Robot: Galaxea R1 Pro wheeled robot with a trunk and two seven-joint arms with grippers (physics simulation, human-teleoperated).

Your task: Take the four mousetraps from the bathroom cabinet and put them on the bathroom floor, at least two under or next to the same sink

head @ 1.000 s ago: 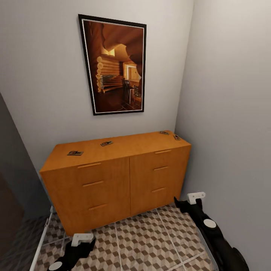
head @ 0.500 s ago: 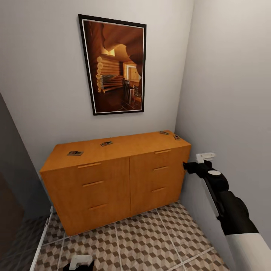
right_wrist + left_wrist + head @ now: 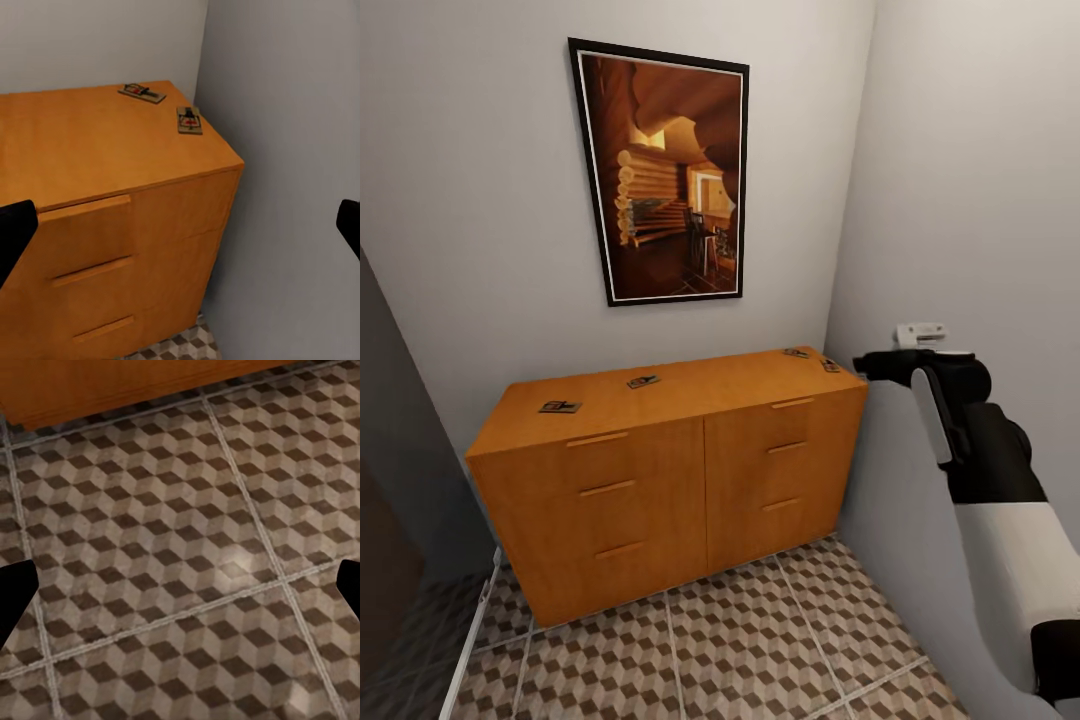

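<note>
The orange-brown cabinet (image 3: 660,470) stands against the back wall. Four mousetraps lie on its top: one at the left (image 3: 560,406), one behind the middle (image 3: 643,381), and two near the right end (image 3: 795,352) (image 3: 830,365). My right gripper (image 3: 863,368) hovers just off the cabinet's right top corner, level with the top. In the right wrist view it is open (image 3: 180,232), facing the two right-hand mousetraps (image 3: 142,92) (image 3: 189,120). My left gripper (image 3: 180,592) is open and empty above the bathroom floor (image 3: 187,547), close to the cabinet's base (image 3: 112,386). The sink is out of view.
A framed picture (image 3: 665,170) hangs on the wall above the cabinet. A grey wall (image 3: 980,200) runs close along the cabinet's right side and my right arm. A dark panel (image 3: 390,480) borders the left. Patterned tiles (image 3: 740,640) stretch in front of the cabinet.
My right arm has risen from floor level to the height of the cabinet top at its right corner. My left gripper has dropped out of the head view's lower edge.
</note>
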